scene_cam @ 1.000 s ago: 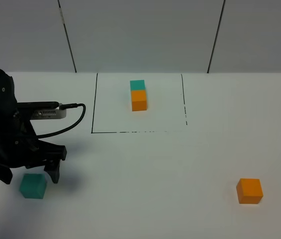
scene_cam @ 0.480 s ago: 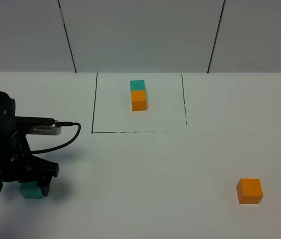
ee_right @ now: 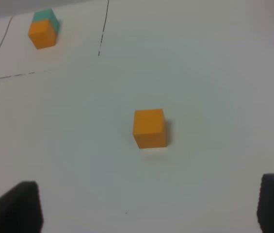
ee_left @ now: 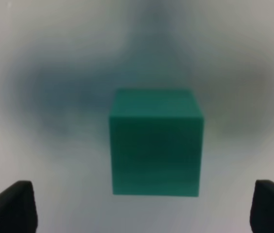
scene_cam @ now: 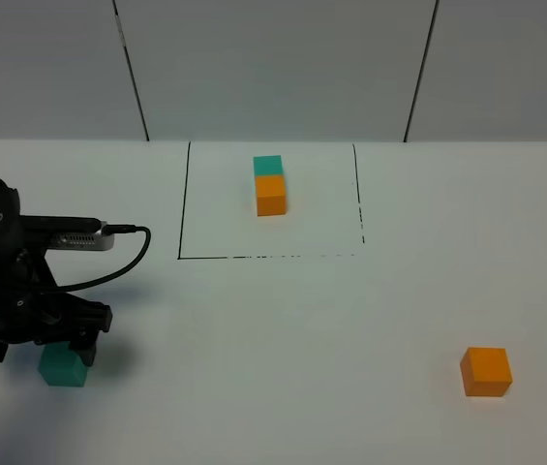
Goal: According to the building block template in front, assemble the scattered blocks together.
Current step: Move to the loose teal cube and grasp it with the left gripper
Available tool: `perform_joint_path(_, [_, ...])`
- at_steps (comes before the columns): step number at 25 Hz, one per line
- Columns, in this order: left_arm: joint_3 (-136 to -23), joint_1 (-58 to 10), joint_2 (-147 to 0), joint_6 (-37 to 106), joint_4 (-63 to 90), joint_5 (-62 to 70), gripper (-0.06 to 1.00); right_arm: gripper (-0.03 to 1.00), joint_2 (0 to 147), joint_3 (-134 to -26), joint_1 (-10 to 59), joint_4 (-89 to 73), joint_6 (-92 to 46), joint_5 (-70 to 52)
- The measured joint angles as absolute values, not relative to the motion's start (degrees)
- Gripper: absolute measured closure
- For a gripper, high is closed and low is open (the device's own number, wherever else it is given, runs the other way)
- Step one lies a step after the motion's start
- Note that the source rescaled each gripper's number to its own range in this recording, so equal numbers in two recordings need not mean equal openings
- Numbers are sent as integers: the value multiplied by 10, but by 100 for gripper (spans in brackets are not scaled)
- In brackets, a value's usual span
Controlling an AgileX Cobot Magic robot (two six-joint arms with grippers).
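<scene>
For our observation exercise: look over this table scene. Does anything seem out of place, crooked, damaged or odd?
Nothing is damaged or toppled. Only oddity: the drawn square around the template pair has a patchy, broken line on its near and right sides. The loose teal cube and orange cube sit flat.

In the exterior high view, the drawn square [scene_cam: 179,208] sits upper centre on the desk [scene_cam: 283,320]. The template pair [scene_cam: 270,186] lies inside it toward its far edge, one cube directly behind the other, touching. The lower-left loose cube [scene_cam: 64,369] lies beneath the left gripper [scene_cam: 43,349], whose fingers stand on either side of it, apart from it. The lower-right loose cube [scene_cam: 486,372] lies alone, well apart from the rest.
</scene>
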State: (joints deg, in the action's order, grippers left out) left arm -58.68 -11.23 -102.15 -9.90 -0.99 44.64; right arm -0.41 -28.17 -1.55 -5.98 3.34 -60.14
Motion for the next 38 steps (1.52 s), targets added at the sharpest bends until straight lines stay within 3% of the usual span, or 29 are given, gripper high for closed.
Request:
perform_joint_path(22, [-576,-110,-1097,-51,26,394,20,20,-4,-282,-15,-60,33,-601])
perform_joint_path(28, [-576,-110,-1104,-51,26,379,43,20,-4,-282,-15,-60,33,-601])
perform_joint_path(33, [-576,-110,-1104,-51,26,380,90,20,-4,-282,-15,-60,33,-601])
perform_joint_path(34, [-576,-110,-1104,-51,26,380,94,20,-4,-282,-15,-60,33,-601])
perform_joint_path(38, [-576,-110,-1104,-51,26,384,94,20,-4,-282,-15,-60,33,-601])
